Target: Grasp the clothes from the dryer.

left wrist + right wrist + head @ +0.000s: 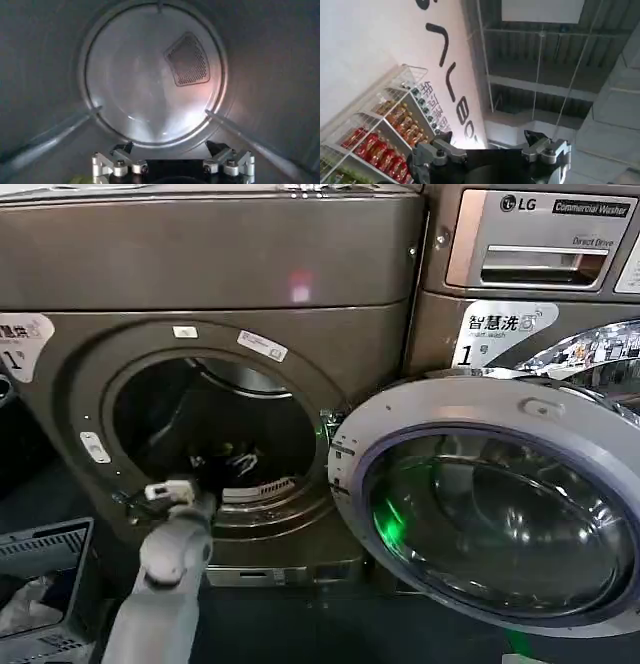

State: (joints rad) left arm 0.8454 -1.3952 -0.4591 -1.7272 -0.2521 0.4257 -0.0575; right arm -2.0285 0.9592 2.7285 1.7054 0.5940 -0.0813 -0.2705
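1. Clothes [80, 179] show as a small yellow-green scrap on the drum floor inside the dryer [215, 274], just beside one finger of the left gripper [172, 150] in the left wrist view.
2. So little of the scrap is in view that its long axis and the way it points cannot be told.
3. In the head view the dryer faces the camera with its round opening uncovered, and its door [490, 494] hangs swung wide to the right, glass facing outward.
4. A white "1" sticker [18, 342] sits on the dryer's front at the left edge.
5. The left arm [170, 559] rises from the bottom of the head view and reaches forward over the lower rim of the opening, so the gripper is inside the drum.
6. From the left wrist view the gripper looks straight down the drum toward the round back wall [150, 75], which carries a mesh vent [188, 60].
7. Its two fingers [106, 162] stand wide apart with nothing between them.
8. The right gripper [492, 145] is tilted upward toward a ceiling and a wire shelf [380, 135] of packaged goods; its fingers are also spread apart and hold nothing.
9. A second machine [530, 244] marked LG stands to the right of the dryer.
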